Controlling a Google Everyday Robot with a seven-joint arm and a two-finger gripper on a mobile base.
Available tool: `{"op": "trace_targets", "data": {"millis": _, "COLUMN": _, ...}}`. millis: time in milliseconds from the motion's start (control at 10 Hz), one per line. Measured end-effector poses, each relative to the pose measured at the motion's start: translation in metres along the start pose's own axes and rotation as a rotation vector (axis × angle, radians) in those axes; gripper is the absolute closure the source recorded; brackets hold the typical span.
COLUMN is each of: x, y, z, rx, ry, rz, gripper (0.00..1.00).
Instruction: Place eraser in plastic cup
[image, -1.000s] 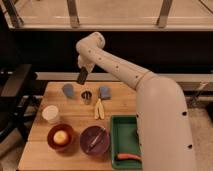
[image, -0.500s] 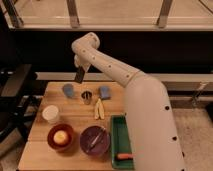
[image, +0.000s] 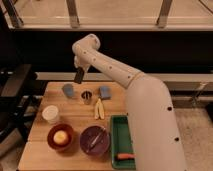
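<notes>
Matt black eraser (image: 78, 76) in gripper (image: 79, 75), translucent plastic cup (image: 68, 90), shiny metal cup (image: 86, 96), wooden table (image: 75, 117)

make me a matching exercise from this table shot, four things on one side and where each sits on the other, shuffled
Things:
1. eraser
2. plastic cup
3. metal cup
4. green tray

Places:
A. near right part of the table
B. held in the gripper, above the table's far left
C. far left on the table, below the gripper
D. mid table, right of the plastic cup

Pairs: 1-B, 2-C, 3-D, 4-A
</notes>
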Motion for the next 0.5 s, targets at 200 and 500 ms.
{"op": "trace_targets", "data": {"millis": 200, "x": -0.017, "y": -0.023, "z": 0.013, "rx": 0.046, "ry": -0.007, "rz": -0.013, "gripper": 1.0}}
{"op": "trace_targets", "data": {"millis": 500, "x": -0.031, "y": -0.044, "z": 0.03, "rx": 0.097, "ry": -0.013, "rz": -0.039, "gripper": 1.0}}
